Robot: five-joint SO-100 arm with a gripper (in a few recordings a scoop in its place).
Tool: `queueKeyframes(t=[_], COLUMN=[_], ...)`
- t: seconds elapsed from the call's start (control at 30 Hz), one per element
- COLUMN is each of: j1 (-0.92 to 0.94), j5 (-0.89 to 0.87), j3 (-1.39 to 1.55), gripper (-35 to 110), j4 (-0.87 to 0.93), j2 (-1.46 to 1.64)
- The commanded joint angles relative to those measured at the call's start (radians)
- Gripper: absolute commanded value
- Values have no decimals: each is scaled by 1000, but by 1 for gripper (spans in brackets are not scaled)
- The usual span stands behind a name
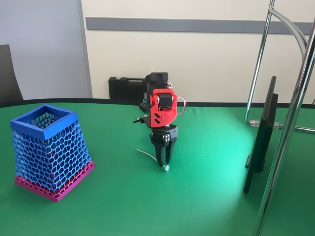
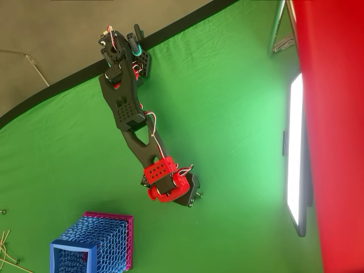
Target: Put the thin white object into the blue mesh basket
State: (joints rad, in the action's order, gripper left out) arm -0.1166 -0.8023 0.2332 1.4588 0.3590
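**Describer:** Fixed view first: a green table [image 1: 206,196] holds a black robot arm with a red wrist section [image 1: 162,108]. The gripper [image 1: 164,162] points straight down, its tips at the cloth.

**Listener:** Where is the thin white object?

**Describer:** It lies on the cloth at the gripper's tips. The thin white object [image 1: 145,154] is a pale curved stick running from left of the fingers toward them, with a tiny round disc just below the fingertips.

**Listener:** Has the gripper taken hold of it?

**Describer:** The two dark fingers stand close together with a narrow gap showing between them, and the stick's disc end sits right there. Whether they are clamped on it I cannot tell; it is too thin to see.

**Listener:** And the basket?

**Describer:** The blue mesh basket [image 1: 49,152] stands upright at the left of this view, well apart from the gripper. It has honeycomb walls, a solid blue rim and a pink base.

**Listener:** What does the camera above add?

**Describer:** In the overhead view the arm reaches from the table's upper edge down toward the centre, with the gripper [image 2: 193,197] under the red wrist. The basket [image 2: 74,247] sits at the lower left. A few more pale sticks [image 2: 8,247] lie at the left edge. A lit monitor [image 2: 296,153] stands at the right.
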Motion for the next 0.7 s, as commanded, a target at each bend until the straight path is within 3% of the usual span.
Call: queueKeyframes(t=[0.0, 0.67], j1=[-5, -6], j5=[-11, -28], j3=[-49, -120], gripper=[19, 18], j4=[9, 11], j2=[8, -31])
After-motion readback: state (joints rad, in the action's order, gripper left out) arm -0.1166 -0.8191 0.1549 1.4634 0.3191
